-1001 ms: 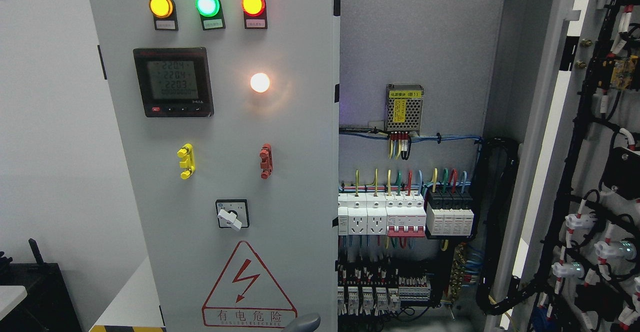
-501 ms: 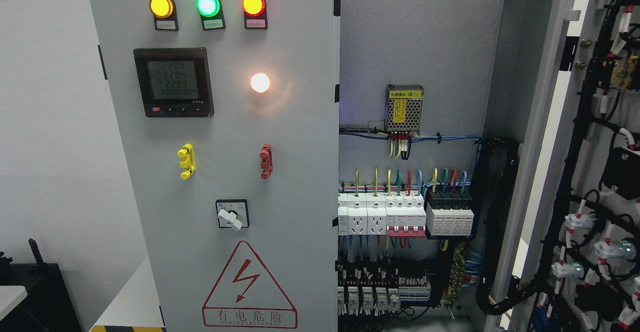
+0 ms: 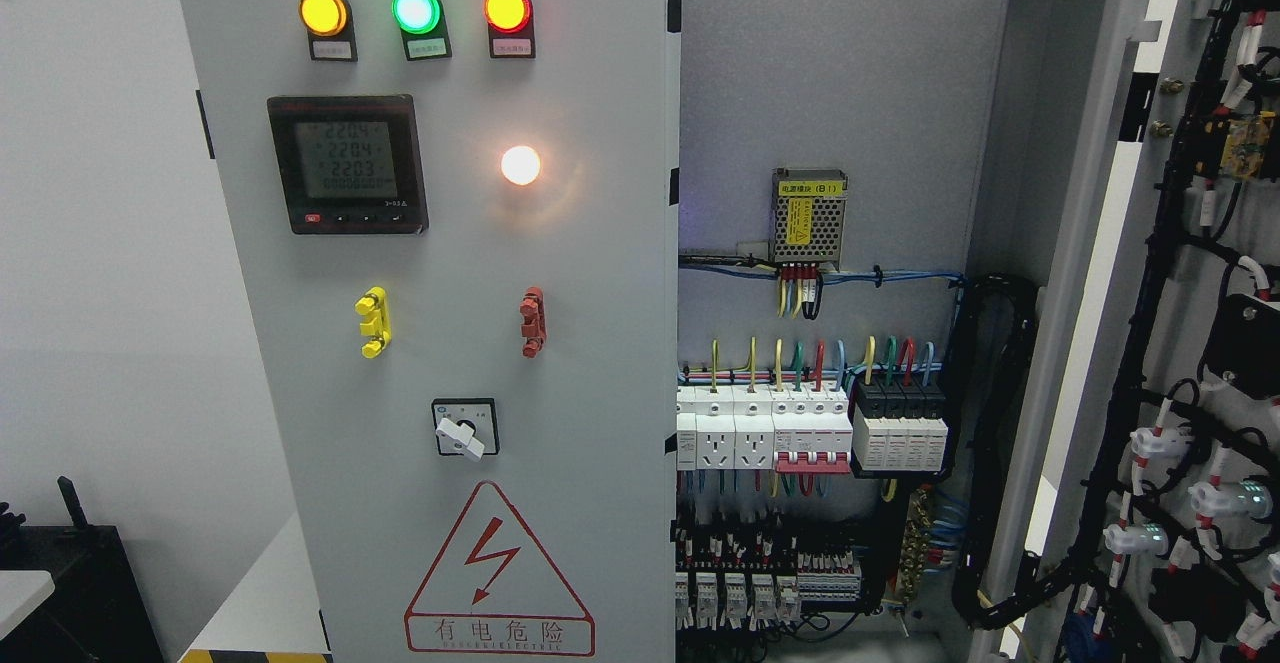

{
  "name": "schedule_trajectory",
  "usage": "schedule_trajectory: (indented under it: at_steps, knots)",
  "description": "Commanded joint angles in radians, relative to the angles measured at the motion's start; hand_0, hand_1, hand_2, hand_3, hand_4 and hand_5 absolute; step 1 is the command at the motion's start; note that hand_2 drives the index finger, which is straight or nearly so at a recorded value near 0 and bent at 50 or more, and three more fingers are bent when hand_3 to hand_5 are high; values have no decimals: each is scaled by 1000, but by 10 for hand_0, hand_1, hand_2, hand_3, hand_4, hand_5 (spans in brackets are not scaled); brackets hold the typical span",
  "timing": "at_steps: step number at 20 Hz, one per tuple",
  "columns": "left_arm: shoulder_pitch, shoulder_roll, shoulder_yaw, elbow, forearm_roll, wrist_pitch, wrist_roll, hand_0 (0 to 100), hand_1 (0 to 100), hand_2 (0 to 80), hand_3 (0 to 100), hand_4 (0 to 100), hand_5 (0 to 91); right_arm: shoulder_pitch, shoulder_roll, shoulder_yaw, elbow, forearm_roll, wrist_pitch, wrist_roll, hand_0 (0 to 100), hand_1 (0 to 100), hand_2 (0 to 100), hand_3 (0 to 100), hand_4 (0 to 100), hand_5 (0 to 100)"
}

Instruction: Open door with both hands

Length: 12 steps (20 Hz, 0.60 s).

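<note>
Facing the electrical cabinet, the head view shows no robot hand at all, so the state of the fingers cannot be told for either side. The right door point(image 3: 1150, 343) is swung wide open at 3 o'clock, with its inner side and black cable bundles turned toward the camera. The cabinet interior point(image 3: 820, 93) is exposed, and the row of breakers point(image 3: 800, 433) sits at about 5 o'clock from the middle of the picture. The left door point(image 3: 450, 243) fills the area from 9 to 12 o'clock and appears closed or nearly closed; it carries three indicator lamps point(image 3: 415, 9), a meter point(image 3: 347, 164) and a warning triangle point(image 3: 498, 568).

By judgement, the right half of the task looks done and the left door remains. The next move would call for a hand to come up from 6 o'clock and take the free vertical edge of the left door, which runs just beside the opening at the middle of the picture. There is open room in front of the interior, but the live wiring is close behind that edge. A white wall point(image 3: 100, 293) stands at 9 o'clock and may limit how far this door can swing.
</note>
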Motion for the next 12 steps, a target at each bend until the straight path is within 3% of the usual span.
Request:
schedule_trajectory:
  at_steps: [1,6,12]
  knots:
    - [154,62,-5,91,-57,-59,0,0,0,0,0,42,0,-1,0,0,0,-9,-1,0,0,0,0,0,0,0]
    - [260,50,3,157,-62,-94,0,0,0,0,0,42,0,1,0,0,0,-9,-1,2,0,0,0,0,0,0]
    - [386,-25,6,343,-143,-189,0,0,0,0,0,42,0,-1,0,-1,0,-9,-1,2,0,0,0,0,0,0]
